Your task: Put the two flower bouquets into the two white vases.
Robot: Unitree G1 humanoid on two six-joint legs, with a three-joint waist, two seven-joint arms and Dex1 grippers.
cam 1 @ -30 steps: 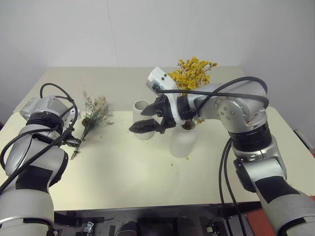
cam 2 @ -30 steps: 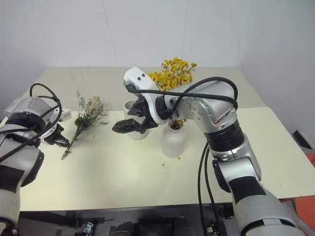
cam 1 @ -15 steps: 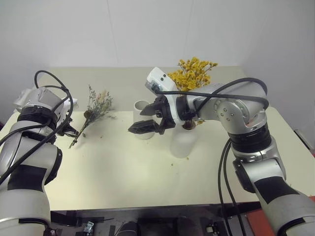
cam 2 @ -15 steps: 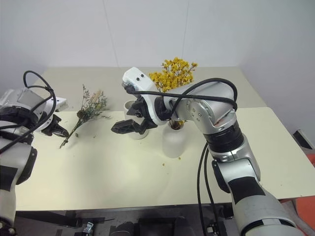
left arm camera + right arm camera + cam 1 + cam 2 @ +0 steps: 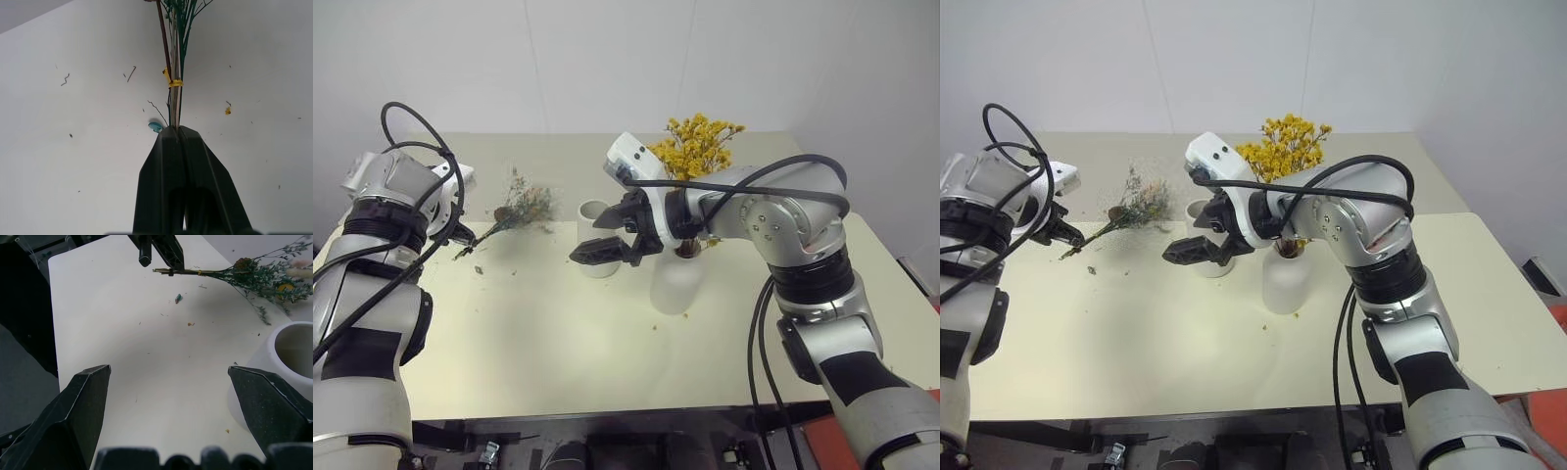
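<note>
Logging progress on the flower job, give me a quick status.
Left tool shut on grey-green bouquet stems, clear of table. Right tool open, beside wide-mouth vase. Yellow bouquet in narrow-neck vase.

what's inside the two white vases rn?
The narrow-necked vase holds the yellow bouquet; the stems inside are hidden by the right arm and the vase wall. The wide-mouthed vase looks empty as far as its mouth shows; its bottom is hidden.

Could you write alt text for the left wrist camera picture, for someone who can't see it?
A shut black claw pinches the thin stems of a grey-green dried bouquet, bound by a small yellow tie, above a pale table dotted with plant crumbs.
</note>
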